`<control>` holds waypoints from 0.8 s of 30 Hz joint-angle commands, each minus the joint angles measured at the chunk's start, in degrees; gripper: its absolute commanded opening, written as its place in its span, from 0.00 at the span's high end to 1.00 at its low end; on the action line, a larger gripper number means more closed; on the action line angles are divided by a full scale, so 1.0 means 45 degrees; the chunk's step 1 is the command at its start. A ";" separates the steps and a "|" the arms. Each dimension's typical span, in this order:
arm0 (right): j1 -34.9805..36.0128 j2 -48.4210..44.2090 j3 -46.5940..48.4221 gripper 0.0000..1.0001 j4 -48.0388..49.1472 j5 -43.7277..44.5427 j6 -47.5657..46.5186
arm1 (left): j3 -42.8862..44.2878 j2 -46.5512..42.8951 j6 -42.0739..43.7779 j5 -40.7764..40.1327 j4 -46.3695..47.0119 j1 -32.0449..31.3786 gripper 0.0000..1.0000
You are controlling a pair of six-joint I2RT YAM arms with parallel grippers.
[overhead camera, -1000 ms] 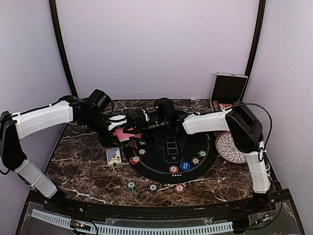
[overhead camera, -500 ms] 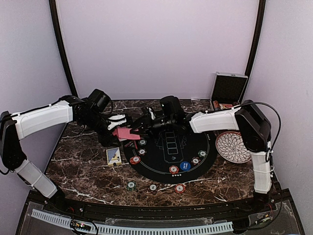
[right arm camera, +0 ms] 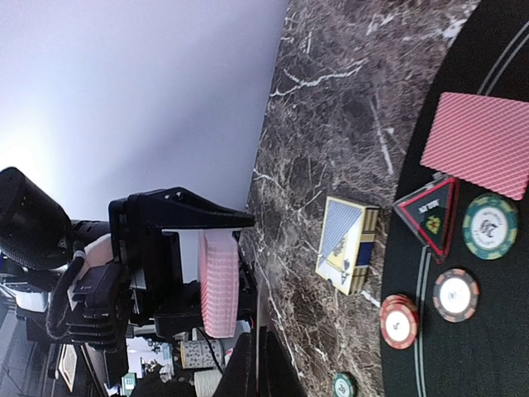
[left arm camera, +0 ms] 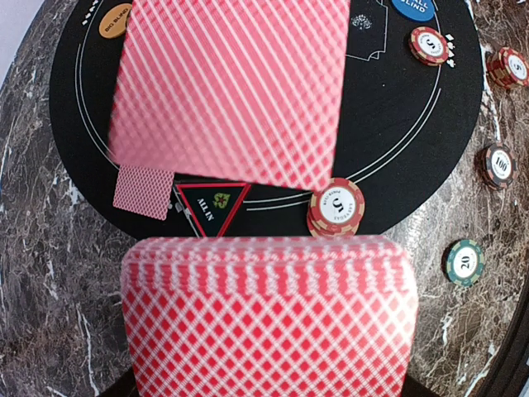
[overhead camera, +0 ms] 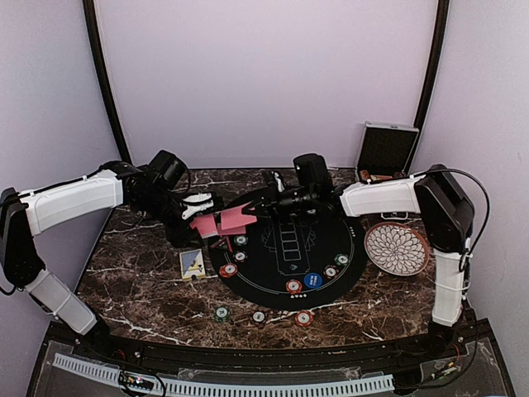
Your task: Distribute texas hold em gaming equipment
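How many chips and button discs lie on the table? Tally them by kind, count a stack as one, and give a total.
Poker chips: 9
Button discs: 2, the blue button disc and the orange button disc
Total: 11

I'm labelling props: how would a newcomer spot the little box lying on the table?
Find the round black mat on the marble table. Just off its left edge, on bare marble, lies the box. It is the only blue-and-yellow rectangle; its neighbours are round chips.
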 commanded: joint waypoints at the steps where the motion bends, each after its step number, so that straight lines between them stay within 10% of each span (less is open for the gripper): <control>1: -0.0875 -0.0655 -0.0451 1.00 0.0066 -0.0280 -0.0376 | 0.0093 -0.0386 0.0037 0.0054 0.0173 0.0017 0.88; 24: -0.5107 0.3374 0.3905 1.00 -0.4289 0.1153 -0.3316 | 0.0100 -0.0406 -0.0059 0.0215 -0.0268 0.0019 0.89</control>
